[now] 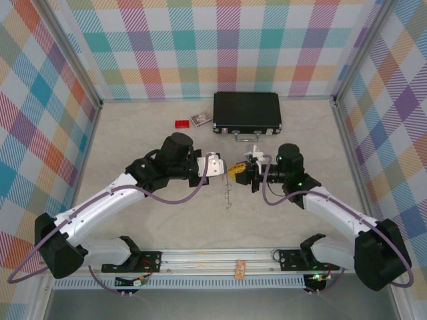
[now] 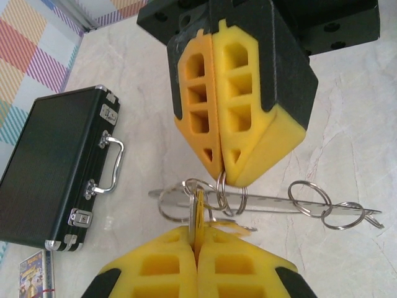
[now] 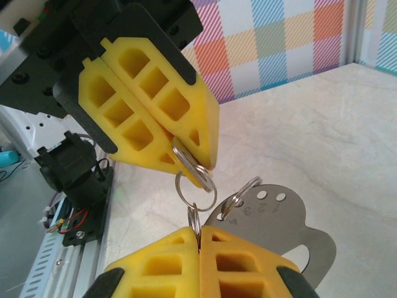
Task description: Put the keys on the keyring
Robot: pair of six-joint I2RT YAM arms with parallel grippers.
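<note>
Yellow-headed key point(image 2: 198, 211) sits clenched in the left hand point(image 2: 197, 234); right hand point(image 2: 222, 178) pinches a metal ring point(image 2: 244, 197). Pulling apart may make thin metal slip out.

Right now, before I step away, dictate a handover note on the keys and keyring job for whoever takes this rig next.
Left hand: shut, pinching the yellow key edge-on.
Right hand: shut on a small silver ring, tip to tip with the left hand over mid-table.
Keyring: the long grey metal piece hangs between the two hands, with more small rings strung along it.
Done: key and rings are lifted and brought together.
Left: the rings overlap too much to tell whether the yellow key is threaded on, so check that before letting go.
</note>
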